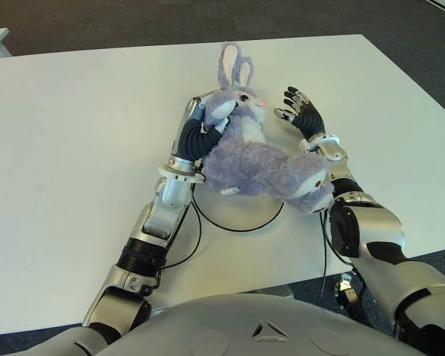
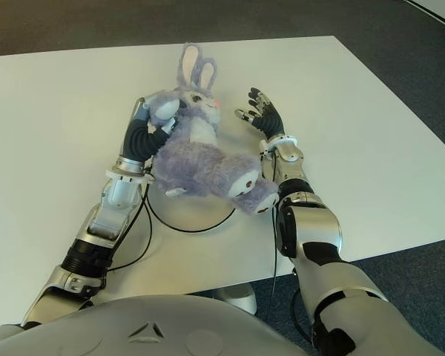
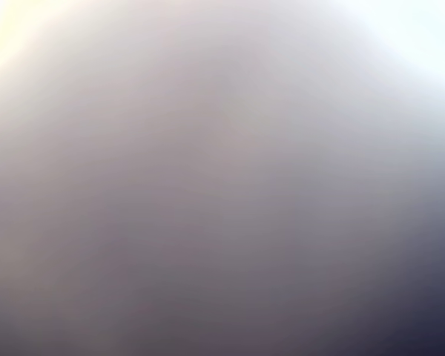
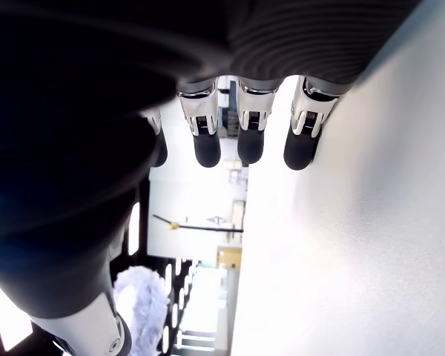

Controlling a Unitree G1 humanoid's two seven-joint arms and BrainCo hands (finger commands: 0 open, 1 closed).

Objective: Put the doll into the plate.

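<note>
a purple plush bunny doll (image 1: 263,159) is held up over a white table (image 1: 81,126), its head between the robot's two hands. the left hand (image 1: 208,119) is curling its fingers around the doll's near arm and shoulder, grasping it; its wrist camera is smothered by fur. the right hand (image 1: 302,113) is hovering just beside the doll's face, fingers (image 4: 251,130) spread and holding nothing. a thin dark ring (image 1: 241,222), probably the rim of the plate, is showing under the doll's body. to finish well, the left hand should be letting go gently, so the doll is settling inside that ring rather than dragging off it.
</note>
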